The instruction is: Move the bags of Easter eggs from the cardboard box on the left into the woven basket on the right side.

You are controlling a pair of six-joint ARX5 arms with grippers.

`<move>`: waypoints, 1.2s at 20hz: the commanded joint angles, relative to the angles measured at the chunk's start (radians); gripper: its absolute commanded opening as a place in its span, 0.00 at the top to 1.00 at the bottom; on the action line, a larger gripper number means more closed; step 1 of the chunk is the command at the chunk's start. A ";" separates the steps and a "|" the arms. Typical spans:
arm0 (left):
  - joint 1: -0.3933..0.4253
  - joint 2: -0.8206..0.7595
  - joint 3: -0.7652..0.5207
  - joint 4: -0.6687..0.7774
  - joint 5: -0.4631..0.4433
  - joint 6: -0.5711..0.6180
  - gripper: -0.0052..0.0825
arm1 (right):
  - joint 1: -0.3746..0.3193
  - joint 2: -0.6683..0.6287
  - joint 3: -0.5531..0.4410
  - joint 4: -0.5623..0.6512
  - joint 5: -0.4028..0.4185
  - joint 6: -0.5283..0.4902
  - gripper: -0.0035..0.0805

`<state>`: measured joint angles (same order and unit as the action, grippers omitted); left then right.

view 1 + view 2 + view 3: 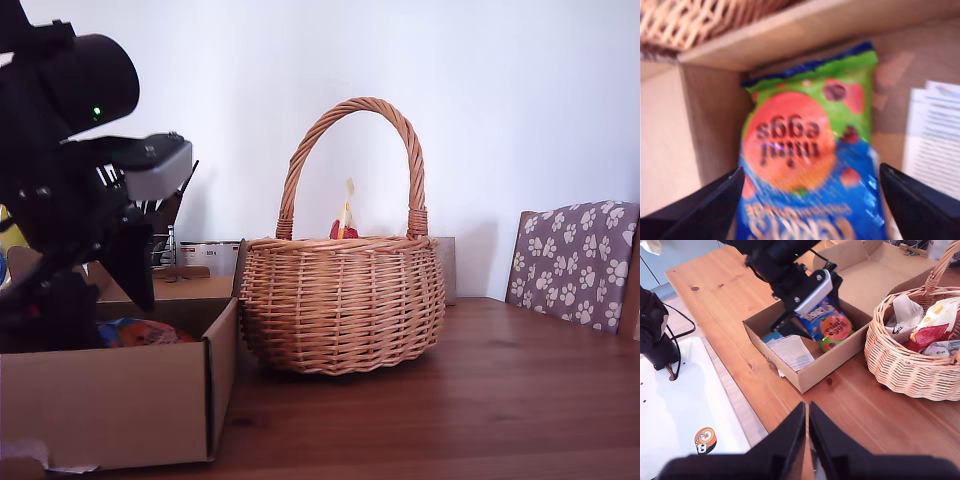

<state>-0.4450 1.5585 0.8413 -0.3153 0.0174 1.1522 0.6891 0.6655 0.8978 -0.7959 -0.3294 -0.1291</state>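
Bags first: a blue bag [810, 160] printed "mini eggs" on an orange disc with green around it lies flat in the box [827, 365], close to the wall nearest the basket [910, 365]. In the second wrist view the same bag [827, 322] sits just beneath our first tool [807, 302], beside a white printed sheet [795, 351] on the box floor. In the exterior view only a strip of its blue and orange [140, 332] shows over the box [120, 405] rim.

Our first tool [810, 200] hangs over the bag with its dark fingers [705, 205] spread wide, one on each side of the bag; we cannot tell whether they touch it. In the exterior view that arm [70, 190] fills the exterior view's left, reaching down into the box.

The basket [343, 305] stands on the tabletop [450, 410] just beside the box, on the exterior view's right of it. It already holds several bags: a cream-and-red bag [932, 322] and a whitish bag [905, 312] among them. A red tip and a pale corner poke above its rim in the exterior view.

Our second tool [807, 435] hovers high above the tabletop [740, 325], well apart from box and basket, its fingers together with only a thin slit between them and nothing held.

A chair [575, 260] with paw-print fabric stands at the exterior view's right.
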 commanded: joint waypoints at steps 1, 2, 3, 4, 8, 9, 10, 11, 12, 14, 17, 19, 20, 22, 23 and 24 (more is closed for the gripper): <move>0.000 0.053 -0.002 0.014 0.000 0.008 0.05 | 0.003 -0.001 0.000 0.003 0.003 -0.001 0.97; 0.000 0.071 -0.002 0.023 0.000 0.008 0.05 | 0.003 -0.001 0.000 0.003 0.009 -0.001 0.97; 0.000 0.082 -0.002 0.034 0.000 0.008 0.05 | 0.003 -0.001 0.000 0.002 0.018 -0.001 0.97; 0.000 0.091 -0.002 0.045 0.001 0.008 0.05 | 0.003 -0.001 0.000 0.001 0.026 -0.001 0.97; 0.000 0.097 -0.002 0.054 0.002 0.006 0.20 | 0.003 -0.001 0.000 -0.002 0.026 -0.001 0.97; 0.000 0.097 -0.002 0.053 0.002 0.005 0.37 | 0.003 -0.001 0.000 -0.002 0.026 -0.001 0.97; 0.000 0.097 -0.002 0.051 0.002 0.004 0.56 | 0.003 -0.001 0.000 -0.002 0.026 -0.001 0.97; 0.000 0.097 -0.001 0.051 0.001 0.004 0.71 | 0.003 -0.001 0.000 -0.002 0.026 -0.001 0.97; 0.000 0.097 -0.001 0.054 0.002 0.004 0.77 | 0.003 -0.001 0.000 -0.002 0.026 -0.001 0.97; 0.000 0.097 -0.001 0.055 0.000 0.004 0.80 | 0.003 -0.001 0.000 -0.002 0.026 -0.001 0.97; 0.000 0.096 -0.001 0.055 -0.016 0.004 0.86 | 0.003 -0.001 0.000 -0.002 0.026 -0.001 0.97; -0.001 0.089 -0.001 0.054 -0.043 0.004 0.88 | 0.003 -0.001 0.000 -0.003 0.026 -0.001 0.97; -0.005 0.079 -0.001 0.051 -0.060 0.004 0.88 | 0.003 -0.001 0.000 -0.003 0.026 -0.001 0.97; -0.012 0.042 -0.001 0.051 -0.079 -0.001 0.88 | 0.003 -0.001 0.000 -0.007 0.026 -0.001 0.97; -0.014 0.012 -0.001 0.051 -0.084 -0.003 0.88 | 0.003 -0.001 0.000 -0.011 0.026 -0.002 0.97; -0.016 -0.019 -0.001 0.051 -0.084 -0.023 0.88 | 0.003 -0.001 0.000 -0.013 0.026 -0.002 0.97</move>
<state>-0.4576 1.5890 0.8459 -0.2741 -0.0639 1.1435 0.6891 0.6655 0.8978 -0.8108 -0.3038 -0.1295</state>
